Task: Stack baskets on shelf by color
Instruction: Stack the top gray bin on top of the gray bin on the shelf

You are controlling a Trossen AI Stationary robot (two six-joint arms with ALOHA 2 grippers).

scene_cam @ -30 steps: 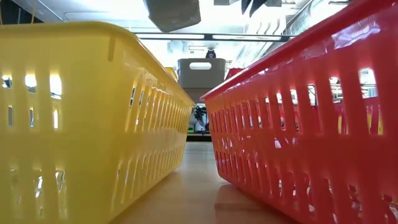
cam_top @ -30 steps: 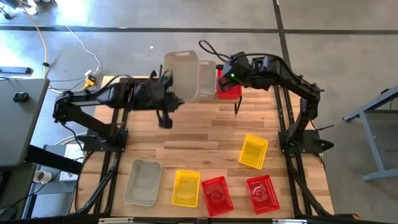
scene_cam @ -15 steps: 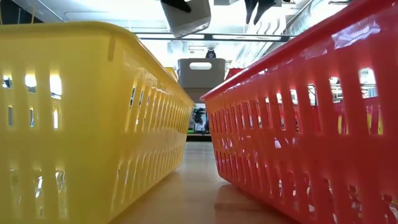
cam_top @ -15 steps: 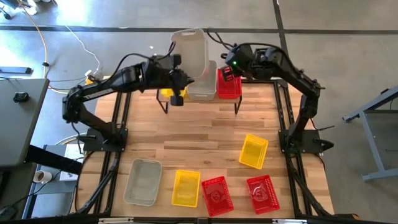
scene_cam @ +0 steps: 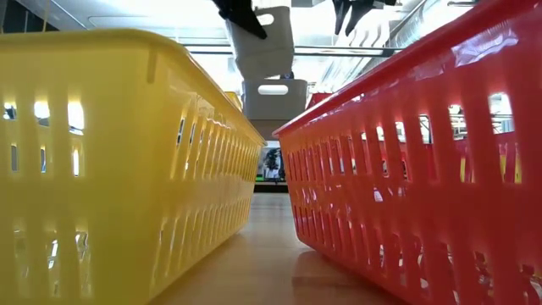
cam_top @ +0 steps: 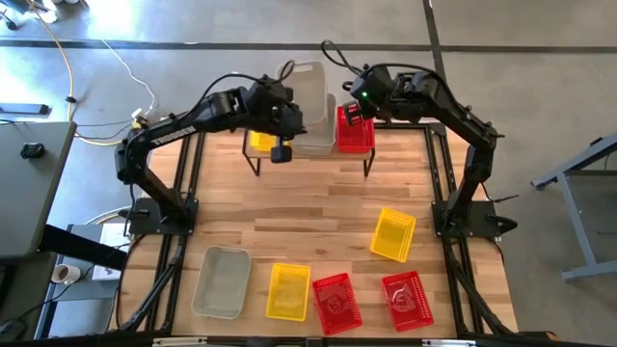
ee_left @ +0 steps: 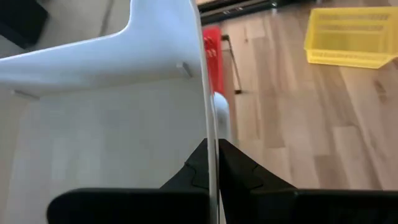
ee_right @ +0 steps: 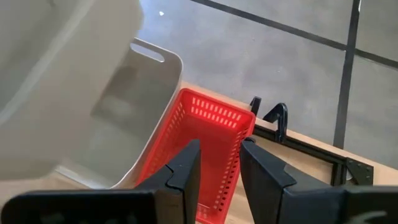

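left gripper (ee_left: 211,163) pinching grey basket (cam_top: 307,89) wall | right gripper (ee_right: 219,163) parted, empty | high-view only: yellow basket (cam_top: 261,141) on shelf (cam_top: 355,154)

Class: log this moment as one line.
left gripper: shut on grey basket | above shelf | right gripper: open, over red basket

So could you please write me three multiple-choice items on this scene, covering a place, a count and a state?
1. Where is the grey basket that the left gripper holds?
A. over the shelf
B. at the table's near edge
C. on the floor

2. How many yellow baskets lie on the table, off the shelf?
A. none
B. two
C. four

3. How are the right gripper's fingers?
A. shut on a yellow basket
B. holding the shelf leg
C. apart over the red basket, empty

Key: 1 A, the high view shows it above the shelf's grey basket. 2 B, one on the right, one near the front. 3 C, the right wrist view shows a gap between them.
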